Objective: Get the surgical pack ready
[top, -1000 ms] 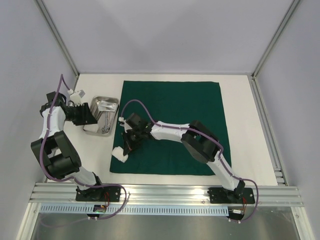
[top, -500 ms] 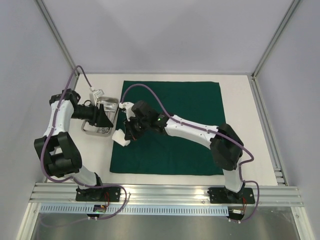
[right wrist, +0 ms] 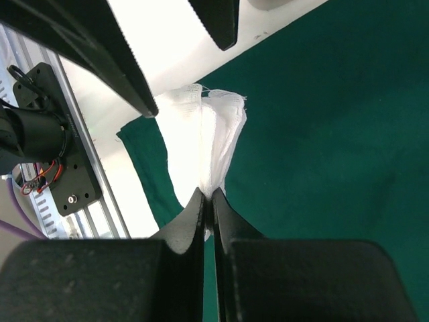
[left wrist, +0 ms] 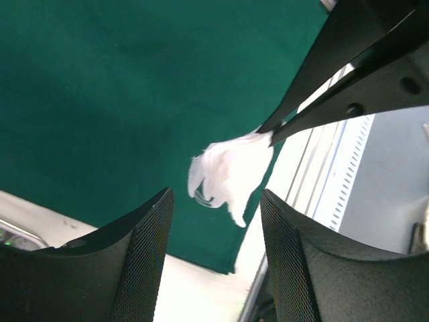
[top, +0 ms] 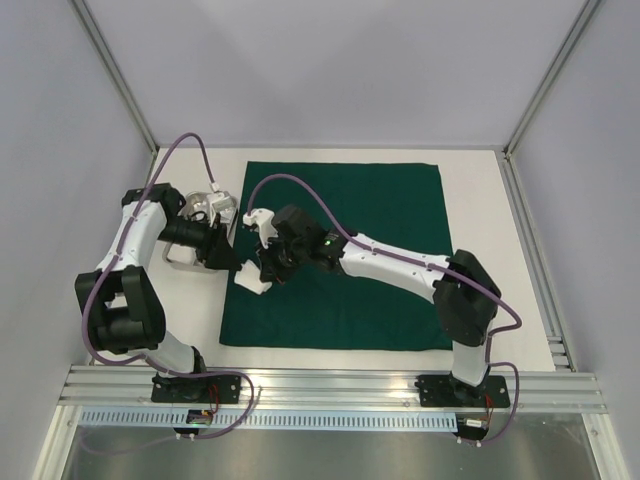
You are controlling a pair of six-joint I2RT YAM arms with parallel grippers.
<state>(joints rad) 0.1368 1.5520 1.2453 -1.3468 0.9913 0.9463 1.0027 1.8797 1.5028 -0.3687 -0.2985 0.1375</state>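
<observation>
While right fingers (right wrist: 190, 225) pinch gauze (right wrist: 208, 134), tray (top: 200, 207) mostly hidden by left arm (top: 145, 225).

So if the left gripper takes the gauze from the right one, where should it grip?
Probably the loose, fanned end of the gauze, away from the corner pinched by the right gripper. The open left gripper faces that free end, so coming straight in from its own side should clear that pinch.
</observation>
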